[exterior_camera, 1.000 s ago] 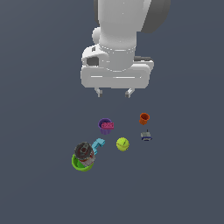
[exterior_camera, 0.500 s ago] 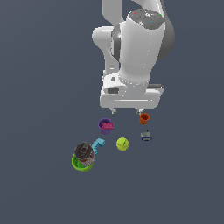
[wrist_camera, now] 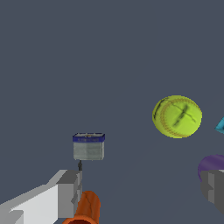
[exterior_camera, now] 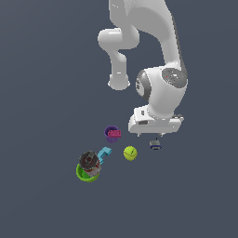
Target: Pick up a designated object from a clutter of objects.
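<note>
Since the tiny boxy grey-white item with a dark blue band (wrist_camera: 89, 146) looks light and rigid, I'd pinch its flat sides; jaws wide, empty.

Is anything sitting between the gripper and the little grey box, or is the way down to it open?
Nothing visible blocks it. The gripper hangs just above the small grey box, fingers spread. In the wrist view, the orange cup sits right beside one finger, so it could get bumped. The yellow-green ball lies off to the side.

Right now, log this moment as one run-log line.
phase: approach | tool: open, empty, above clutter | target: small grey-white box, untouched | nearby: yellow-green ball
</note>
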### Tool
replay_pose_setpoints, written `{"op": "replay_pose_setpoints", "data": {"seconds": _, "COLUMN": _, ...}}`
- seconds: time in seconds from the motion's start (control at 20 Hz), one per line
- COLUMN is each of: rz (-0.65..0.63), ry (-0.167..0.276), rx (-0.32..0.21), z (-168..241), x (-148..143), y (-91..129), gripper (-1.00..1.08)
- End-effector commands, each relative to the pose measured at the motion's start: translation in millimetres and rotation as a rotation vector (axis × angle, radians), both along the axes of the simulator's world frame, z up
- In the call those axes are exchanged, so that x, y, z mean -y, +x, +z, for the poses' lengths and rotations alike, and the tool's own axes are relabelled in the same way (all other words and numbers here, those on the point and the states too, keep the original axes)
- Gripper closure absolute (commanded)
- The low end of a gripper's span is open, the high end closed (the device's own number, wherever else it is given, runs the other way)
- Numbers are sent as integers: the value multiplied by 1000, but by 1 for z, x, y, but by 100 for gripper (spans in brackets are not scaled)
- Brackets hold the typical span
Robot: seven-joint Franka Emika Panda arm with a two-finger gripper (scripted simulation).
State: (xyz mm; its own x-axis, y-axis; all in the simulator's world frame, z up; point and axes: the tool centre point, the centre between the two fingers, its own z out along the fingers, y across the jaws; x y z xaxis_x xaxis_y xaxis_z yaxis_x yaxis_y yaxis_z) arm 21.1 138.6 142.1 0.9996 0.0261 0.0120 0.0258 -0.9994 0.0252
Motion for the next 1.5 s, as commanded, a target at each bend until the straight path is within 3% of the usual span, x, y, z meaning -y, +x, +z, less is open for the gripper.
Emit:
{"op": "replay_pose_setpoints", "data": {"seconds": 0.0, "rz": 0, "ry": 7, "rx": -2, "z": -24, "x": -17, "y": -6, "gripper": -92}}
{"op": "replay_pose_setpoints", "data": {"seconds": 0.5, "rz": 2, "ry": 24, "rx": -12, "z": -76, "x": -53, "y": -26, "gripper": -92}}
{"op": "replay_pose_setpoints", "data": {"seconds": 0.9, "rz": 3, "ry": 24, "rx": -14, "z": -83, "x": -54, "y": -27, "gripper": -92}}
{"op": "replay_pose_setpoints", "data": {"seconds": 1.45, "rz": 3, "ry": 25, "rx": -13, "z": -127, "x": -55, "y": -28, "gripper": -92}}
